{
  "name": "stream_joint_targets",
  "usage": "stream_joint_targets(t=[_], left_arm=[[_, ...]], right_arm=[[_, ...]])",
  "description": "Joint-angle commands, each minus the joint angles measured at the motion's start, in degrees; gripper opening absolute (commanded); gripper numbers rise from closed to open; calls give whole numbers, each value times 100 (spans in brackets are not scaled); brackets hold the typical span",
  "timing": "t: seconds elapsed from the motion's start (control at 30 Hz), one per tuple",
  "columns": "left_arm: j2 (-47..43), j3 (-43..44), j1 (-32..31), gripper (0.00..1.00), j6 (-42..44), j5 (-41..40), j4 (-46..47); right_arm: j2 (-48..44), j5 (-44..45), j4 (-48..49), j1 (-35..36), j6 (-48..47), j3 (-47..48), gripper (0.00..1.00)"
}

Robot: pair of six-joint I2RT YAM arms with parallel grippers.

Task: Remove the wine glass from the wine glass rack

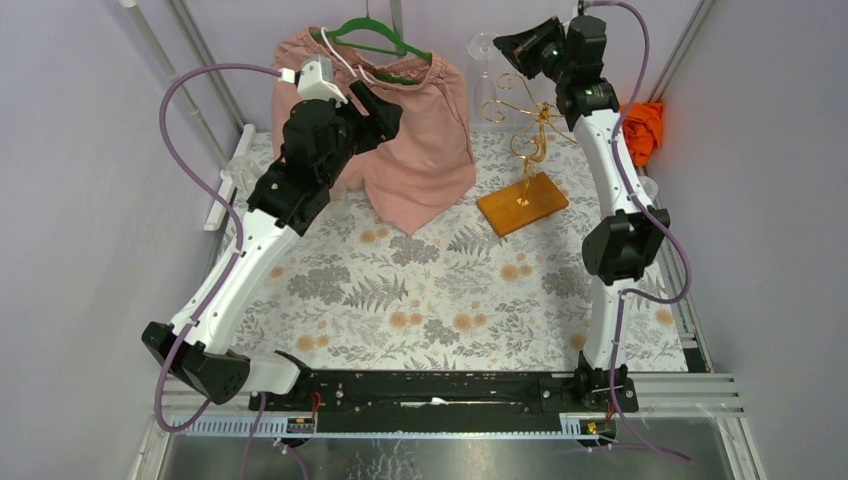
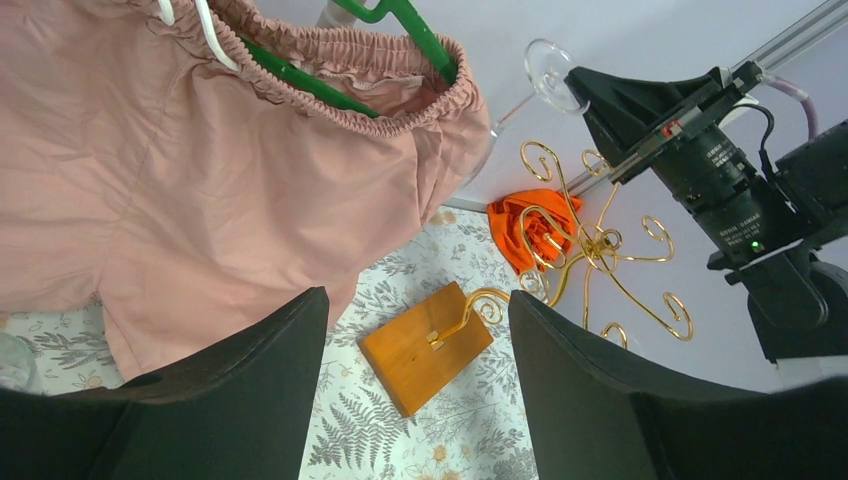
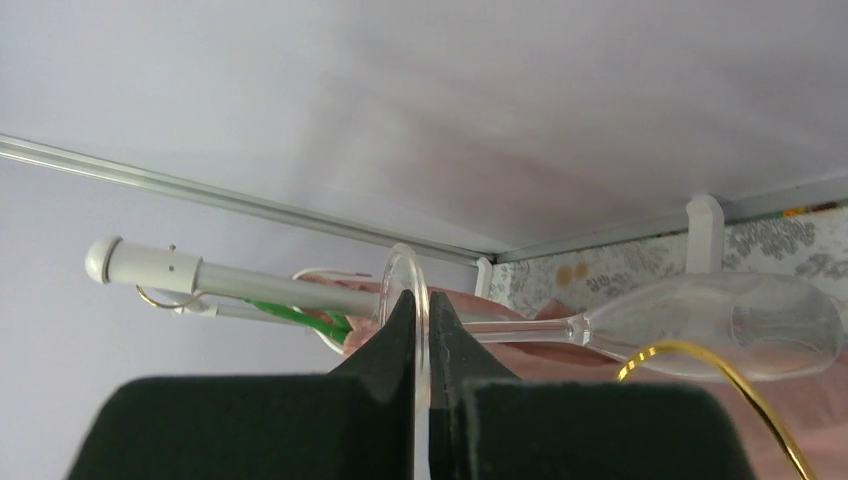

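The right gripper (image 3: pixel 420 300) fingers were clamped shut on the foot of the wine glass (image 3: pixel 720 310). The glass hung foot-up among the upper arms of the wine glass rack (image 1: pixel 522 203); whether it rested on one could not be determined. The left gripper (image 2: pixel 418 300) fingers stood wide apart, holding nothing. Pink shorts (image 2: pixel 150 180) hid the bowl from the left wrist camera.

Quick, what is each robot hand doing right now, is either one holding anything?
Left gripper: open, holding nothing.
Right gripper: closed on the round foot of the wine glass.
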Motion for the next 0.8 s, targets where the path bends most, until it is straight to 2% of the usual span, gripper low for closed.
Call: stream_joint_targets(t=[0.0,0.13,0.33,0.57,0.77], left_arm=[[-138,-11,-38,75,196,-239,-19],[-149,-10,-41,75,245,-306,-33],[-90,-87,-38,75,268,-330,90],[-72,-293,-38,76,221,-143,426],[-103,-492,-33,80,163,261,823]], right_arm=[[373,27,557,28,177,948,0],[452,45,1278,11,244,1030,0],[-299,-50,2610,-3,265,129,0],[-1895,-380,3406,-68,204,-1219,0],[-3365,-855,3464,-69,151,-2355,0]])
